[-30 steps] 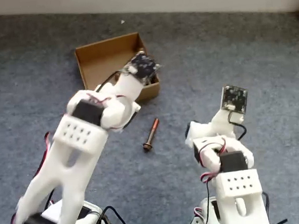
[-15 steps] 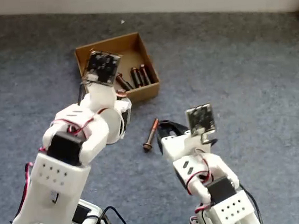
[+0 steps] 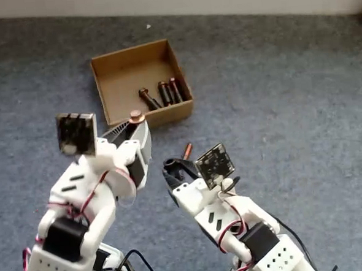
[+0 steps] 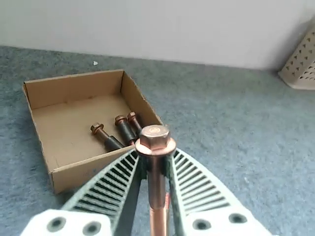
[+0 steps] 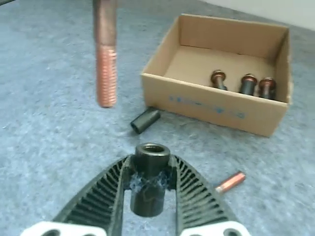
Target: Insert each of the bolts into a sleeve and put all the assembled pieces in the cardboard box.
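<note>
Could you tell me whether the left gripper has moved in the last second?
Yes: the left gripper rose near the brown cardboard box, by its near wall.

White arms (image 3: 91, 181), black servos (image 3: 63, 239)
Red cables (image 3: 231, 234) near each circuit board (image 3: 76, 132); left gripper (image 4: 155, 156) ribbed grey, right gripper (image 5: 150, 164) seemingly black.

The bolt (image 4: 156, 167) gleams, coppery polished metal; the sleeve (image 5: 147, 179) looks matt black; cardboard box (image 3: 119, 78) plain dull brown; carpet (image 3: 288, 73) rough grey pile.
</note>
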Controlling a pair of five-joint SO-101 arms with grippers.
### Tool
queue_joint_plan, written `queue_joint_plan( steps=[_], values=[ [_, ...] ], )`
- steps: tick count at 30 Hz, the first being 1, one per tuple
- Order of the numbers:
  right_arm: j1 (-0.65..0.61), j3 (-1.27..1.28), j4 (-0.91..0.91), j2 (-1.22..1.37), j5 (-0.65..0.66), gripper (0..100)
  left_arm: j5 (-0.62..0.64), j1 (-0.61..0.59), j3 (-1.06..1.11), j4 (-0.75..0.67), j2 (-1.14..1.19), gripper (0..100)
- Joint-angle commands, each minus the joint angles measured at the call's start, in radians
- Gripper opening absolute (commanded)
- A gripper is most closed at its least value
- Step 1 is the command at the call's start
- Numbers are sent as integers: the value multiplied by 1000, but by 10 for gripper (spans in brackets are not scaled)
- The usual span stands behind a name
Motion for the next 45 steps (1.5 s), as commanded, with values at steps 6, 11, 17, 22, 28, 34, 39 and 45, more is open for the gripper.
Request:
queue_joint_plan(
  steps=[6,11,17,22,28,34,39,45],
  values=[
    [-91,-21,-38,-19,25,5,78,1,160,-44,-309,5],
    [-101,-12,-133,-19,130,5,98,61,220,-43,-409,5],
    [-97,-19,-134,-21,132,5,98,58,243,-43,-453,5],
    [-94,-21,-134,-21,132,5,98,62,245,-40,-453,5],
    [-94,-24,-143,-21,133,5,98,61,257,-18,-453,5],
    [-94,-22,-213,-21,133,5,97,64,288,-17,-453,5],
    [-94,-22,-248,-21,133,5,97,67,280,31,-453,5],
    [-53,-22,-282,-21,133,5,-8,139,278,103,-455,5]
  ],
)
